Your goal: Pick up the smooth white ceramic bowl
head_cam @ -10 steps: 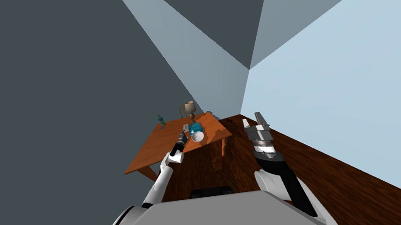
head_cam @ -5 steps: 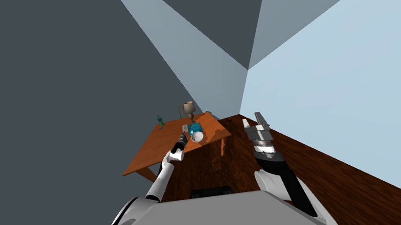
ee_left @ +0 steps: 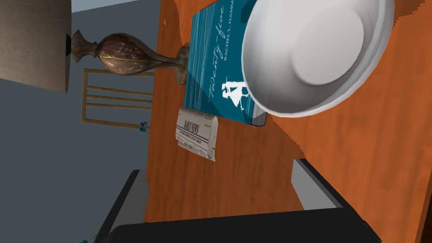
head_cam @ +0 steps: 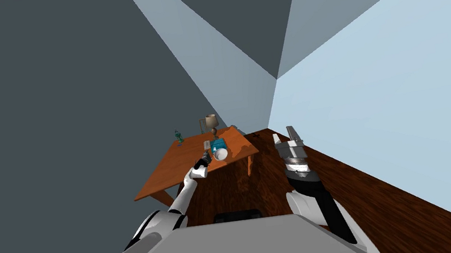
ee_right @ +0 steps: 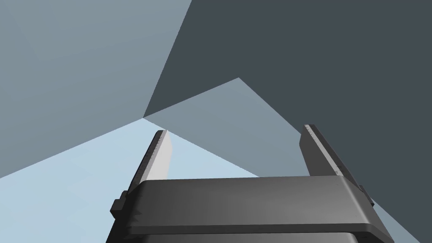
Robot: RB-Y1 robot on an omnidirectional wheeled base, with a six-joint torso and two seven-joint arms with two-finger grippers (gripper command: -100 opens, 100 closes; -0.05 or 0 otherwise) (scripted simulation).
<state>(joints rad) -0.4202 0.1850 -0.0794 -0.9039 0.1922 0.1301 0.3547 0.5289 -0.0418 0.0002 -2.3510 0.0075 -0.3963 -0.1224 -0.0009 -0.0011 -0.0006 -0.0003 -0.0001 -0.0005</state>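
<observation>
White and glossy, the bowl [ee_left: 312, 55] sits on the orange-brown wooden table [ee_left: 371, 168], near the edge closest to me, hard against the corner of a teal book [ee_left: 219, 63]. Whether its rim rests on the book I cannot tell. I judge it rigid, fairly light, slick and breakable. A pinch across the thin rim wall, one finger inside and one outside, looks the surest hold, with a modest squeeze.

The left gripper [ee_left: 216, 168] hovers over the table short of the bowl, its fingers [ee_left: 314, 185] spread apart and empty. The bowl lies off to one finger's side rather than between them, so the hand would need to shift across.

A folded newspaper [ee_left: 197, 138] lies beside the book, and a table lamp [ee_left: 126, 55] stands past it. The book is the close obstacle for whichever finger goes outside the rim.

The right gripper [ee_right: 235, 130] is held up well apart from the table, fingers parted and idle.
</observation>
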